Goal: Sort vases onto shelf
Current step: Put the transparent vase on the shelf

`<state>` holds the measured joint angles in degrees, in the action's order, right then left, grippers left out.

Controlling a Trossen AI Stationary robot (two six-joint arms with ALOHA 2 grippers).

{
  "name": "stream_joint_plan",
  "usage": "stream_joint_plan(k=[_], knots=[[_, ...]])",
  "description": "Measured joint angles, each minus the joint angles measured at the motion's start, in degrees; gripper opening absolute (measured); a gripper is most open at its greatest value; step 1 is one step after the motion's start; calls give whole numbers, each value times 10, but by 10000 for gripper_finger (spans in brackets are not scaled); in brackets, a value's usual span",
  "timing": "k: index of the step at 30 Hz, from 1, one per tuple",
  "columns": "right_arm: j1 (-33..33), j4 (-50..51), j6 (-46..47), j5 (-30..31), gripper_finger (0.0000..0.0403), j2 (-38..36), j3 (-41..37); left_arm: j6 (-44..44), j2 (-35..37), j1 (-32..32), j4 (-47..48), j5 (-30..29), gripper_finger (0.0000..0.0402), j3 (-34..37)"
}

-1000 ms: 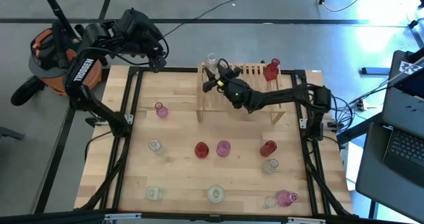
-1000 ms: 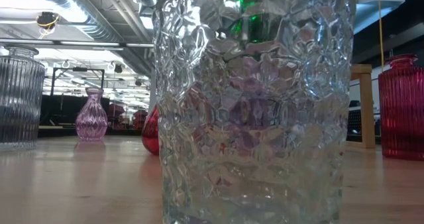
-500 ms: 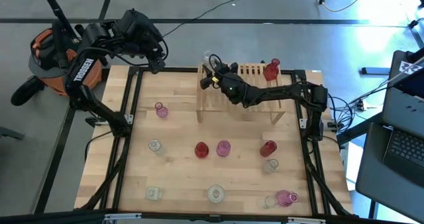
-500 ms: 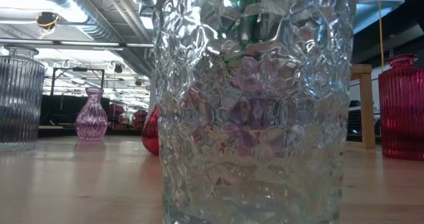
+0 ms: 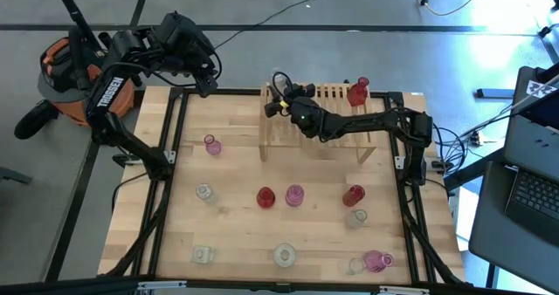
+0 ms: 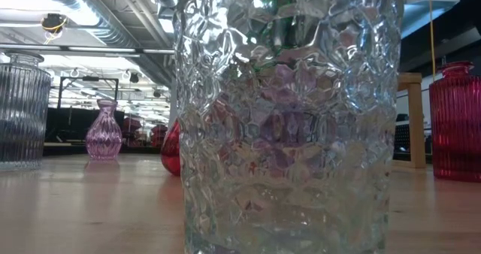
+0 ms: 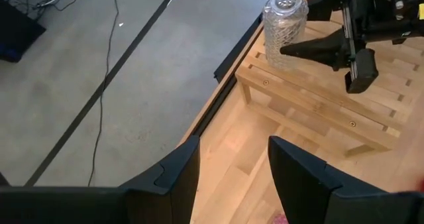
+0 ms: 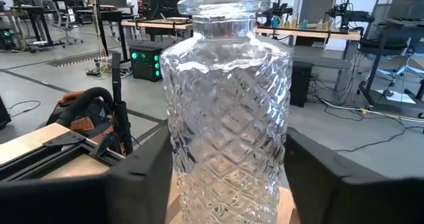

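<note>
Two dark fingers of the right gripper point(image 7: 318, 35) stand apart around a clear diamond-cut glass vase point(image 7: 285, 26) on the slatted wooden shelf's point(image 5: 323, 120) far-left corner, so backing straight away should avoid tipping it.

Clear diamond-cut vase point(image 8: 228, 111), light-wood shelf point(image 7: 318, 105)

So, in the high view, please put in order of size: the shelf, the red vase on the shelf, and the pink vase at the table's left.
1. The shelf, far the largest.
2. The red vase.
3. The pink vase, slimmer; it stands lower than the red vase, so the gap between these two is unsure.
</note>
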<state>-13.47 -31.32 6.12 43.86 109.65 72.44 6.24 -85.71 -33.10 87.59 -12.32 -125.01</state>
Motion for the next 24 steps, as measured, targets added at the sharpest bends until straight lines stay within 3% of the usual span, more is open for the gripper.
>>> stream_joint_plan(k=[4, 7, 15, 24], knots=[[0, 7, -4, -4, 304, 1, -1, 0, 0, 0, 0, 0, 171, 0], [0, 4, -4, -4, 321, 1, -1, 0, 0, 0, 0, 0, 171, 0], [0, -1, -12, -5, 307, -2, -1, -1, 0, 0, 0, 0, 171, 0], [0, -25, -109, -9, 294, -17, 29, -6, 0, 0, 4, 15, 171, 0]])
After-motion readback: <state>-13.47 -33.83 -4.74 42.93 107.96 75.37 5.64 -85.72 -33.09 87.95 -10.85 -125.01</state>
